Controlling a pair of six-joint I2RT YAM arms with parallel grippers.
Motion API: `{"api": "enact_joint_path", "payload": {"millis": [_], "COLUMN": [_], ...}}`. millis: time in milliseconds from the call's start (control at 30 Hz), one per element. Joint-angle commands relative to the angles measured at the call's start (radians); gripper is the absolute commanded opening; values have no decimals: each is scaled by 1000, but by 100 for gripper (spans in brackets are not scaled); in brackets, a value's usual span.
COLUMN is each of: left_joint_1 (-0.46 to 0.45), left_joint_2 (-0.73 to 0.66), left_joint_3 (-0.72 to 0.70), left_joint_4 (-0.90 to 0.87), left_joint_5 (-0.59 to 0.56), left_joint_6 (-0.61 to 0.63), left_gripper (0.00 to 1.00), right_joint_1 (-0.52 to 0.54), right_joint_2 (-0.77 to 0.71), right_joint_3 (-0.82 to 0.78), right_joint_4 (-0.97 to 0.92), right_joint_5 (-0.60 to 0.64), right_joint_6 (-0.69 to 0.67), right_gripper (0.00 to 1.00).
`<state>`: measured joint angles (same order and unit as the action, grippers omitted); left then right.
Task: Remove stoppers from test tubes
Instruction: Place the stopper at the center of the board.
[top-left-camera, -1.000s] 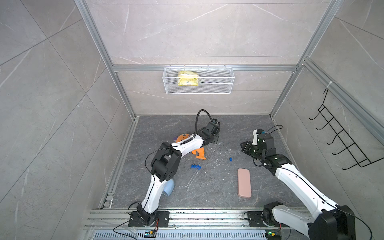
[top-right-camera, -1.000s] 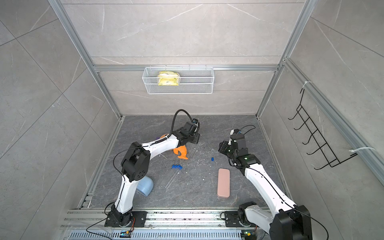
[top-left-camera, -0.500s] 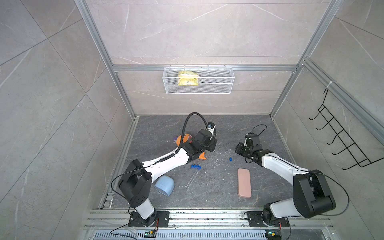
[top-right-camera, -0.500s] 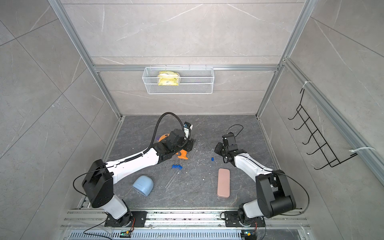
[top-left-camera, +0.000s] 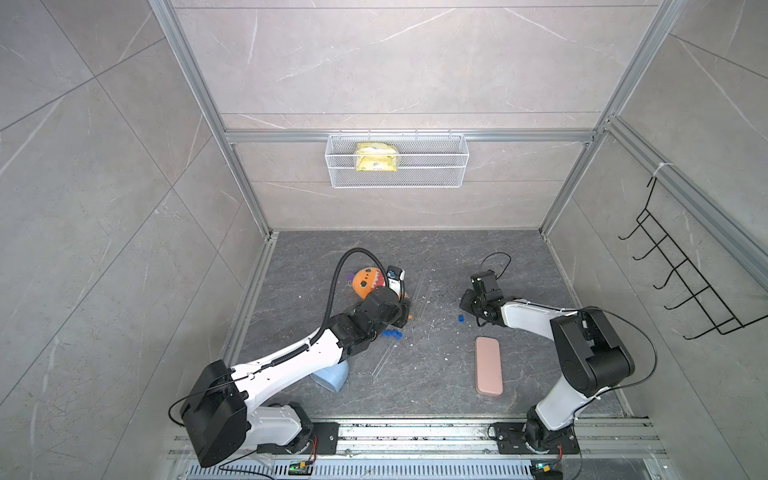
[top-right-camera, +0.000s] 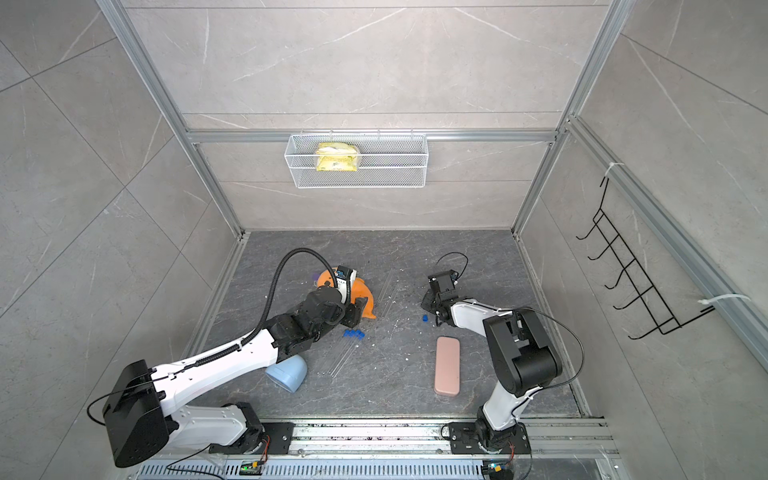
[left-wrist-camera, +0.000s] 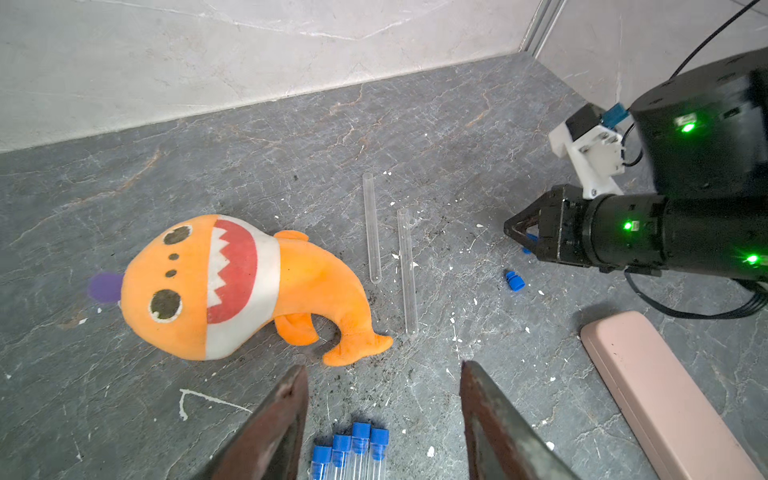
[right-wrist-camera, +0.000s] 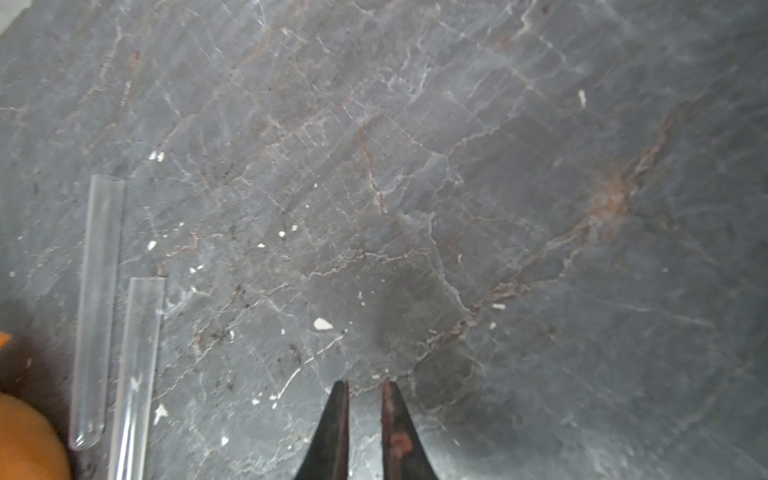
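The left arm (top-left-camera: 291, 357) has swung higher, now hiding part of the blue cup (top-left-camera: 332, 376). Two bare tubes (left-wrist-camera: 371, 228) lie beside the toy shark (left-wrist-camera: 232, 286). The left gripper (left-wrist-camera: 382, 368), half open and empty, hangs over four capped tubes (left-wrist-camera: 360, 461), partly out of frame. The right gripper (left-wrist-camera: 509, 228) is closed; whether it holds the blue speck (left-wrist-camera: 528, 239) at its jaws is unclear. One loose stopper (left-wrist-camera: 514, 281) lies nearby.

Both top views are evenly, brightly lit, soft shadows being cast on the bench (top-left-camera: 436, 257); the left wrist view is rendered sharply, the right wrist view dimly, its test tubes (right-wrist-camera: 97, 311) blurred.
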<state>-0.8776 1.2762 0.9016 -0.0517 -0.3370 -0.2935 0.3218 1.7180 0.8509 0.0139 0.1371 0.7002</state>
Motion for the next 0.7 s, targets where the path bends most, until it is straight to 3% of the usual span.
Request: {"api": "enact_joint_path", "payload": {"millis": [0,667], "left_joint_1": [-4,-9], "left_joint_2": [-28,-11], "left_joint_3": [5,31], "left_joint_4": [13,3], "left_joint_5": [-26,-23], "left_joint_6": [-19,-19], "left_gripper": [61,61], "right_joint_1": [16,24], "right_joint_2": [35,107], "right_joint_3": [32,32], "right_joint_4": [26,39], "right_joint_5": [68,119], "right_joint_6": [21,26], "right_gripper": [0,18]}}
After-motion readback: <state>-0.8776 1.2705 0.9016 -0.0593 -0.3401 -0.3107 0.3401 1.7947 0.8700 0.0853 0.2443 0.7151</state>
